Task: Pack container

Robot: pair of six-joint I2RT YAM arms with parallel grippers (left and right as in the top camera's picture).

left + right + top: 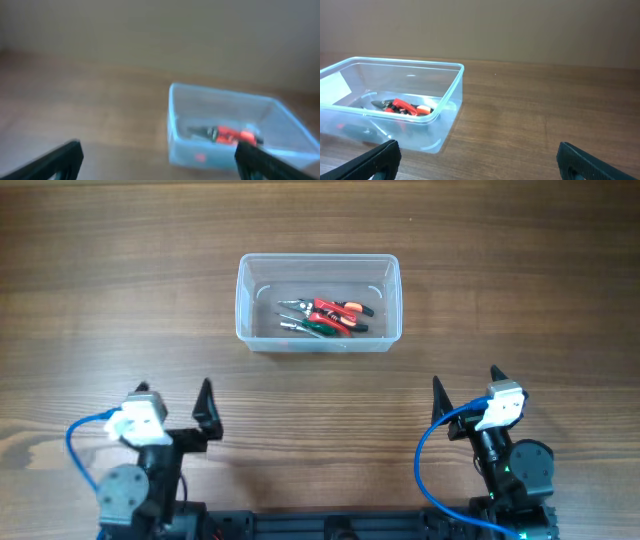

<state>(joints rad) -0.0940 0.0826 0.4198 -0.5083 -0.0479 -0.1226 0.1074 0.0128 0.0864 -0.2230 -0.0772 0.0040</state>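
The clear plastic container [318,340] stands on the table at the back middle. Inside it lie red-handled pliers [335,310] and a green-handled tool [320,327]. The container also shows in the left wrist view [220,155] and in the right wrist view [445,117], with the red tools inside it [405,107]. My left gripper [172,405] is open and empty near the front left, well short of the container. My right gripper [467,392] is open and empty near the front right.
The wooden table [100,310] runs bare around the container. Blue cables [75,445] loop beside both arm bases at the front edge.
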